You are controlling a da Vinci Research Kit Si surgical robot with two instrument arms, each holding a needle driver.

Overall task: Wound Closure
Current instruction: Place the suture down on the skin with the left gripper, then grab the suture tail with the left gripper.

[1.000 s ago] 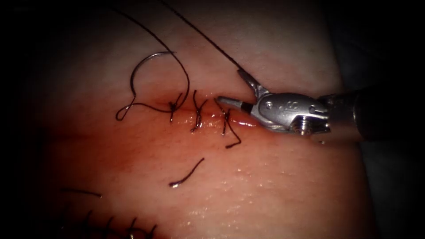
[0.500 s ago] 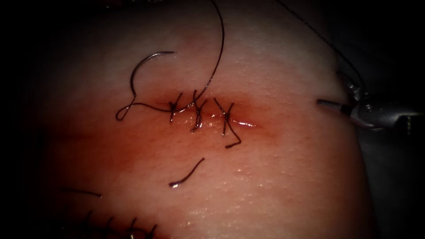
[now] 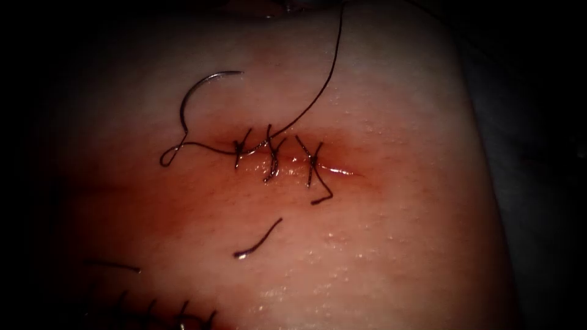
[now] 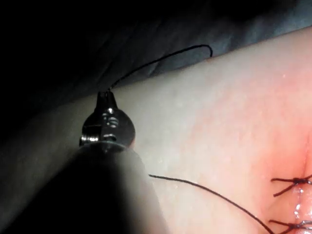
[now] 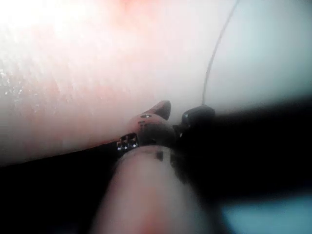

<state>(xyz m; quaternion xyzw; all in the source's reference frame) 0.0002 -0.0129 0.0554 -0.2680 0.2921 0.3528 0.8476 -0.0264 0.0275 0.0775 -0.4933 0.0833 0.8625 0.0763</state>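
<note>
Jaws on the left tool [image 4: 107, 96] are clenched on the thread [image 4: 161, 57], which runs away from the tip over the tissue [image 4: 209, 131]. The right tool [image 5: 179, 113] has its jaws spread apart. A line of thread [image 5: 214, 53] comes down to one jaw, but it is hard to tell if it is held.

Out on the tissue [image 3: 379, 244], the needle [image 3: 191, 95] lies flat and free, on the far side near the left end of the cut [image 3: 336, 170]. No tool holds it and it is not in the tissue. Its thread [image 3: 202, 145] makes a small loop and goes to the left stitch [image 3: 240, 148]. Two more stitches [image 3: 313, 164] cross the cut. Red fluid [image 3: 183, 201] sits on the near side. A cut end of thread [image 3: 258, 239] lies nearer.
</note>
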